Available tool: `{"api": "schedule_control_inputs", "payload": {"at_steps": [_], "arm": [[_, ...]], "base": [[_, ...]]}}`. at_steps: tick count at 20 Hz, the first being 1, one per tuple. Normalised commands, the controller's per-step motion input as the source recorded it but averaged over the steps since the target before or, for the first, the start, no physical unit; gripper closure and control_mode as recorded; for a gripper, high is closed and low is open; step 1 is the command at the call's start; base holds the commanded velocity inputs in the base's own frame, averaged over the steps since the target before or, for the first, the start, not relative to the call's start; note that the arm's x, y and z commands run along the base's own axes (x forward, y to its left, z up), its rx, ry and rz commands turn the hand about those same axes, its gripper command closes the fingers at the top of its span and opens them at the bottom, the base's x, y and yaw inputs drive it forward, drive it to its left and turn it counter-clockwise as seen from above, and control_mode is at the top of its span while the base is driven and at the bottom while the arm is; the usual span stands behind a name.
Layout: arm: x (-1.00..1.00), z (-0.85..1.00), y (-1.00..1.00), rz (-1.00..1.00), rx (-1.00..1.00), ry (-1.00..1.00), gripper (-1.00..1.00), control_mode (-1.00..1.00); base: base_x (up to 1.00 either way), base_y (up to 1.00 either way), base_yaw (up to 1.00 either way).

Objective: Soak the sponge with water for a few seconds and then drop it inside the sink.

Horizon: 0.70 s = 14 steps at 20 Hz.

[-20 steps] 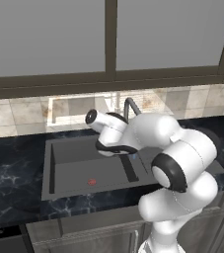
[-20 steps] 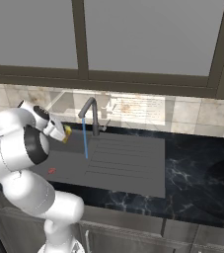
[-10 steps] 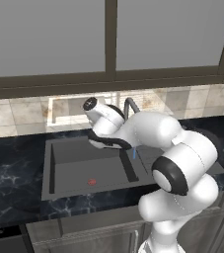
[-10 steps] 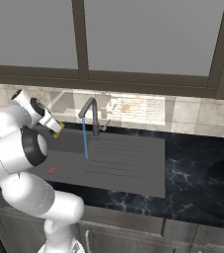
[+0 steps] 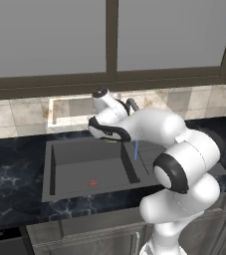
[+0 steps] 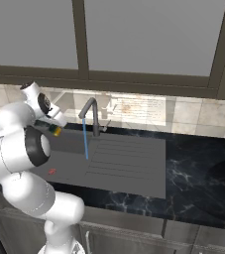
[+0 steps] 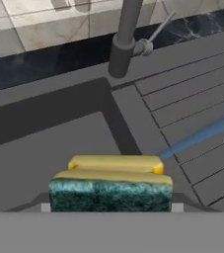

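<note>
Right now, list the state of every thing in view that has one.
faucet: running.
water: streaming onto the ribbed drainboard, not into the basin.
sponge: held, clear of the stream.
gripper: shut on the sponge, above the sink.

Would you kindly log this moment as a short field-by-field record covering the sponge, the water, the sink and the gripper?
sponge: yellow with green scouring layer, held in the gripper
sponge position: above the basin, apart from the stream
water: thin blue stream running from the faucet, landing on the ribbed drainboard
sink: dark grey basin, red drain mark
gripper state: shut on the sponge
</note>
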Motion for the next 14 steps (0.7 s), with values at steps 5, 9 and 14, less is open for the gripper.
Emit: {"api": "schedule_control_inputs", "payload": {"at_steps": [5,9,14], "arm": [[0.0,0.0,0.13,0.32,0.09,0.12,1.0,-1.0],[0.0,0.0,0.24,0.31,0.08,0.07,1.0,-1.0],[0.0,-0.07,0.28,0.29,0.04,0.01,1.0,-1.0]], "base": [[0.0,0.0,0.0],[0.0,0.0,0.0],[0.0,0.0,0.0]]}}
